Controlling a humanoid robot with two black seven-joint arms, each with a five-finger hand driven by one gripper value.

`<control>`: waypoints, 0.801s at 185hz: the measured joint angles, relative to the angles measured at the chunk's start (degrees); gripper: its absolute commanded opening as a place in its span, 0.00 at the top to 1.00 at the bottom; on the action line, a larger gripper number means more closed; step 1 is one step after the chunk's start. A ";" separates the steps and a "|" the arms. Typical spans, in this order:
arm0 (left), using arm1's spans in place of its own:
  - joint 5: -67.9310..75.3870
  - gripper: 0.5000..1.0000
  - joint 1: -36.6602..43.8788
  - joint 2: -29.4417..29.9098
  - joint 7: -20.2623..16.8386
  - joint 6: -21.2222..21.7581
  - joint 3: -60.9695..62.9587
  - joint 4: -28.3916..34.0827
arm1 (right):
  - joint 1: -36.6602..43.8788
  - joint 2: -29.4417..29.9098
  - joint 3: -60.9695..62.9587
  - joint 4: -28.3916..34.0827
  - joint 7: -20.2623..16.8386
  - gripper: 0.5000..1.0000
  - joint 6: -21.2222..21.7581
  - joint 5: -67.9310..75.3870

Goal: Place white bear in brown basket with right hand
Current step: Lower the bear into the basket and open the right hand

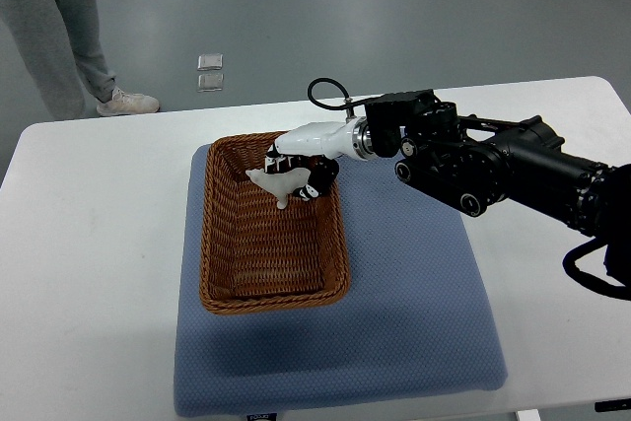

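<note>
Holding the white bear (pixel 275 182) above the far end of the brown basket (pixel 272 295), the right hand (pixel 308 167) has its fingers closed around the toy's rear half, so that the pale head and a leg jut out toward the basket's left wall. The bear hangs inside the rim's outline as seen from above, over the woven floor near the far wall, and it looks as though it is not yet resting on the weave, though the steep view makes the height hard to judge. The right arm (pixel 493 170) reaches in over the basket's right-hand far corner, crossing the blue mat (pixel 414 322) on which the basket sits. The step in hand seems to be the release, and doing it well likely means lowering the toy closer to the basket floor first, so it drops a short way and does not bounce against the far wall or roll out. Opening the fingers evenly should let the bear settle on its side; the wrist then needs to lift straight up, clear of the right rim, so the basket is not dragged across the mat. The left hand does not show anywhere around the basket.
</note>
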 measured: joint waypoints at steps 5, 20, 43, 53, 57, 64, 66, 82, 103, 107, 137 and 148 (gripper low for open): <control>0.00 0.00 0.00 0.00 0.00 0.00 0.00 0.00 | -0.09 0.00 0.00 0.00 0.00 1.00 -0.01 0.00; 0.00 0.00 0.00 0.00 0.00 0.00 0.00 0.00 | -0.34 0.00 0.02 0.00 0.00 1.00 -0.02 0.00; 0.00 0.00 0.00 0.00 0.00 0.00 0.00 0.00 | -0.76 0.00 0.15 0.05 0.00 1.00 -0.02 0.06; 0.00 0.00 0.00 0.00 0.00 0.00 0.00 0.00 | -1.01 0.00 0.14 0.05 0.00 1.00 -0.03 0.07; 0.00 0.00 0.00 0.00 0.00 0.00 0.00 0.00 | -1.12 0.00 0.14 0.05 0.00 1.00 -0.03 0.07; 0.00 0.00 0.00 0.00 0.00 0.00 0.00 -0.01 | -1.33 0.00 0.14 0.05 0.00 1.00 -0.12 0.07; 0.00 0.00 0.00 0.00 0.00 0.00 0.00 -0.01 | -1.37 0.00 0.14 0.04 0.00 1.00 -0.16 0.07; 0.00 0.00 0.00 0.00 0.00 0.00 0.00 -0.02 | -1.68 0.00 0.11 0.02 0.00 1.00 -0.78 0.05; 0.00 0.00 0.00 0.00 0.00 0.00 0.00 -0.02 | -1.92 0.00 0.08 0.01 0.00 0.76 -1.17 0.02; 0.00 0.00 0.00 0.00 0.00 0.00 0.00 -0.02 | -1.94 0.00 0.08 0.01 0.00 0.66 -1.23 0.02; 0.00 0.00 -0.01 0.00 0.03 0.00 0.00 -0.02 | -1.97 0.00 0.09 0.17 0.12 0.28 -1.64 0.39; 0.00 0.00 0.00 0.00 0.03 0.00 0.00 -0.02 | -1.97 0.00 0.12 0.40 0.24 0.23 -1.68 0.58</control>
